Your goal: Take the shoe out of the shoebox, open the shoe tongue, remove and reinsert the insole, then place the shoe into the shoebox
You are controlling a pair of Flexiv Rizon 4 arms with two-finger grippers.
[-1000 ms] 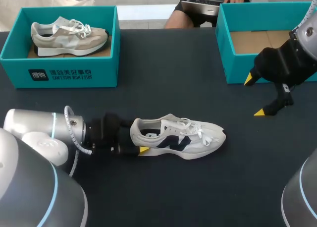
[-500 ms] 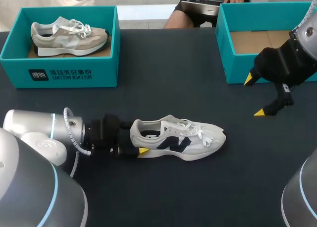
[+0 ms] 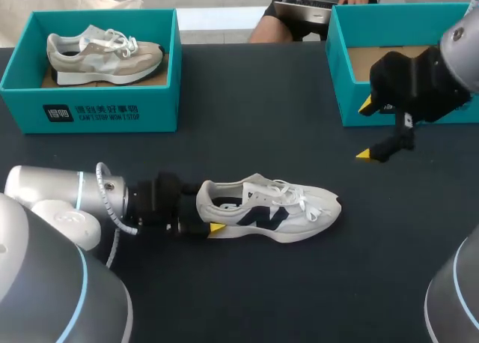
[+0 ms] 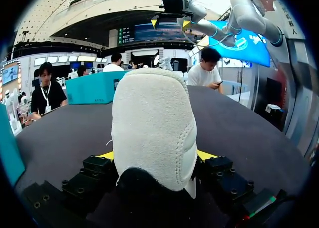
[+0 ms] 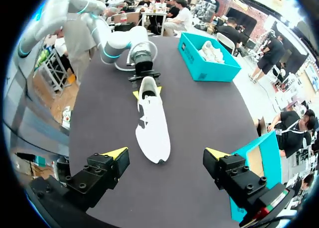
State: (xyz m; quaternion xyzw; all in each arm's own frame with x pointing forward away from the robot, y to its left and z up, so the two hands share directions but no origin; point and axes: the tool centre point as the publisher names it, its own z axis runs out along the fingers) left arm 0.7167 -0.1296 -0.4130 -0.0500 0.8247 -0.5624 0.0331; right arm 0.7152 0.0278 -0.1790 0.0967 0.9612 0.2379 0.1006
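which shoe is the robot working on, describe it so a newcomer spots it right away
On the dark table, look at the near middle. The white shoe stands there on its sole, its heel held in the left gripper. Unlike the beige shoe inside the teal shoebox at the far left, it has a dark side mark and sits outside any box.

Count on the table [image 3: 262, 118], 1 dark top. Shoes: 2, namely 1 white shoe [image 3: 269, 208] and 1 beige shoe [image 3: 105, 52]. Teal boxes: 2, the left shoebox [image 3: 90, 107] and the right shoebox [image 3: 340, 88]. My grippers in view: 2, my left gripper [image 4: 157, 156] and my right gripper [image 3: 364, 131]. Each wrist view shows the same 4 yellow tips, so 4 tips logged in all.
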